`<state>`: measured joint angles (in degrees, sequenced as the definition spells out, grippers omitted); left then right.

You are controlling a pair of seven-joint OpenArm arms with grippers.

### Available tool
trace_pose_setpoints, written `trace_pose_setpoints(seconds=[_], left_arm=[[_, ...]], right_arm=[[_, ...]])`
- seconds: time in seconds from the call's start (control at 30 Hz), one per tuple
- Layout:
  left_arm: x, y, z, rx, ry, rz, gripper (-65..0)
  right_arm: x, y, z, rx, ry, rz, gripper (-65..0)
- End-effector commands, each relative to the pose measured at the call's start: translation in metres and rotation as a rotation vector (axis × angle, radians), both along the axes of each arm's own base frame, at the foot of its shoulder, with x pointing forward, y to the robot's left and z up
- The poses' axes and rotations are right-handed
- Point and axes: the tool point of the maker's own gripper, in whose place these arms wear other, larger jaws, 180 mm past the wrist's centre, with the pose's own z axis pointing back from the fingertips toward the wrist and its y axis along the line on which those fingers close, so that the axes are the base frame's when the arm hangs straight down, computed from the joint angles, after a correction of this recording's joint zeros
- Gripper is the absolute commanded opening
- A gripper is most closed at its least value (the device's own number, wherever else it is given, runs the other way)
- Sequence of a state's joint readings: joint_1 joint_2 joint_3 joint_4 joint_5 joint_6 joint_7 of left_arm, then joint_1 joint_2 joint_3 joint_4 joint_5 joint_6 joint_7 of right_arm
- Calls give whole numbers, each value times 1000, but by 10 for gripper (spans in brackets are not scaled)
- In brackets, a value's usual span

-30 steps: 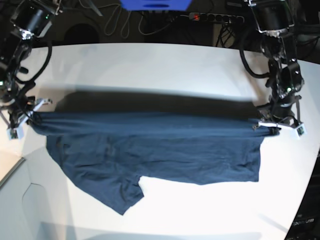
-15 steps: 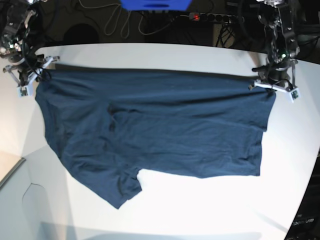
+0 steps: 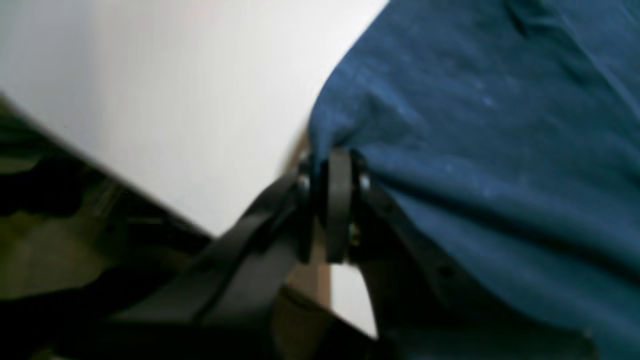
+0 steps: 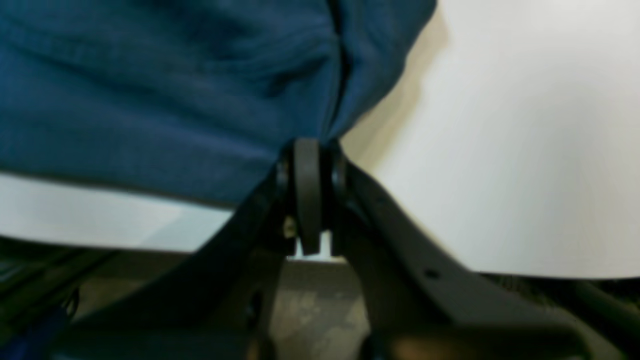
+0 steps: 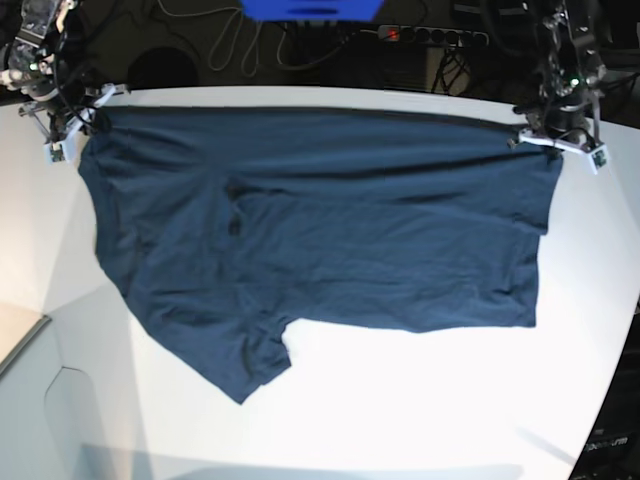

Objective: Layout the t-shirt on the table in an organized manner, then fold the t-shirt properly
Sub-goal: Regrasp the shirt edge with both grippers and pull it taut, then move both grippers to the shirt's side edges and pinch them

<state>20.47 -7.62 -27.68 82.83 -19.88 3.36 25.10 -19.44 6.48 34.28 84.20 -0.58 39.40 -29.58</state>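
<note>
So the shirt (image 5: 320, 220) is spread out wide across the far half of the surface (image 5: 420, 400), its top edge pulled into a pretty straight line right along the surface's back rim. Left claw (image 5: 558, 140) is pressed together on the shirt's far corner on the base view's right, and the wrist cam shows it up close: left claw (image 3: 332, 165) has a bunched bit of cloth pinched between its black fingers, with the shirt (image 3: 490, 150) fanning away from it over the white surface (image 3: 175, 100). Right claw (image 5: 70, 125) is doing the same at the opposite far corner, and its own cam shows the right claw (image 4: 310, 150) nipped tight on a fold of the shirt (image 4: 175, 100), with the surface (image 4: 525, 150) bare next to it. Below that taut edge the shirt lies mostly flat with some wrinkles, and one sleeve pokes out toward the surface's near side. Both wrist views are kinda blurry.
</note>
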Motion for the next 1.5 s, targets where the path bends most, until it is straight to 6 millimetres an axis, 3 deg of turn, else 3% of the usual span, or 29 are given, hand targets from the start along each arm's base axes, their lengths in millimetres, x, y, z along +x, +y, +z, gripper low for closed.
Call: trace_pose_setpoints(seconds=[0.0, 0.2, 0.43, 0.5, 0.6, 0.73, 0.9, 1.0, 1.1, 1.2, 1.3, 1.47], left_arm=[[6, 8, 10, 34, -32, 2, -650], [18, 8, 15, 33, -57, 3, -650], [20, 6, 14, 28, -54, -2, -645], [20, 6, 16, 30, -58, -3, -607], [17, 5, 16, 31, -53, -7, -472], [21, 2, 32, 43, -96, -14, -337], [35, 3, 69, 77, -195, -13, -326], [45, 3, 84, 90, -239, -20, -326], [69, 5, 99, 101, -298, -19, -325], [94, 8, 106, 88, -337, -2, -325], [117, 10, 107, 64, -365, 17, -325], [151, 11, 96, 7, -366, 46, -263]], right_arm=[[6, -5, 8, -13, -29, 12, -650], [4, -7, 8, -15, -26, 7, -650], [4, -8, 10, -18, -30, 6, -481], [6, -8, 11, -18, -36, 5, -450], [13, -11, 26, -40, -85, -14, -443], [23, -20, 59, -87, -186, -72, -440], [59, -15, 95, -113, -313, -72, -439], [96, -12, 111, -105, -387, -55, -435], [144, -1, 120, -58, -447, -14, -387], [195, 11, 116, -17, -441, 50, -328], [237, 25, 97, 27, -376, 82, -300], [291, 51, 80, 105, -336, 124, -298]])
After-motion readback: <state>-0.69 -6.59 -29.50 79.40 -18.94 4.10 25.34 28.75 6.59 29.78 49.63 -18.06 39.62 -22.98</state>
